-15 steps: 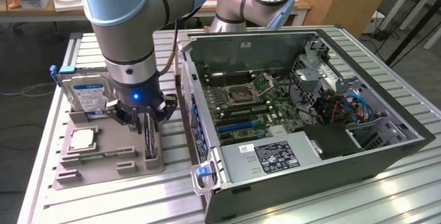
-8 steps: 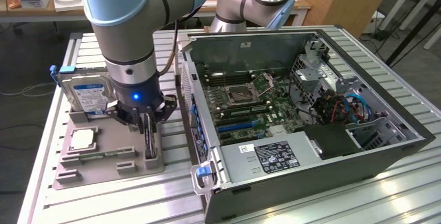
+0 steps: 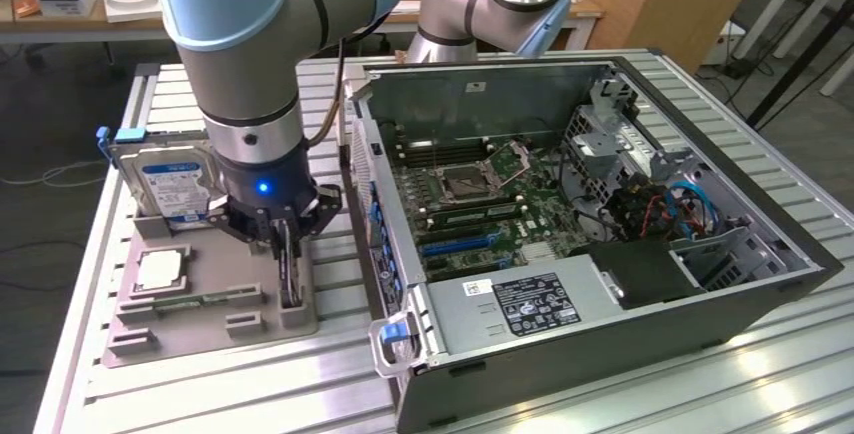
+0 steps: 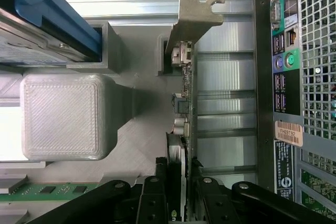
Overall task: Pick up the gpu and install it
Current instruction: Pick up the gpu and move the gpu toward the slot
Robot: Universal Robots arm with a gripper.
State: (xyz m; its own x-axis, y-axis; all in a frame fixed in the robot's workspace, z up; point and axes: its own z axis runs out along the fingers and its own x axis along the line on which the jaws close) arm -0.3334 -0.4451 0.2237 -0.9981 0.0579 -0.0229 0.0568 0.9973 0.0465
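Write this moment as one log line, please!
gripper: part open around thin dark circuit card with silvery bracket | card: upright in grey plastic holder | install: not done

Silvery ribbed aluminium-profile table [image 3: 200, 394], slats running its length, bare metal showing along the near edge and the exterior view's left edge. Carries two things directly. Toward the exterior view's left: flat grey plastic fixture plate [image 3: 140, 339] with raised blocks and slots. Toward the exterior view's right: large dark-walled computer tower case [image 3: 641, 354], laid on its side, open face up. Stand close together, a narrow strip of bare slats between.
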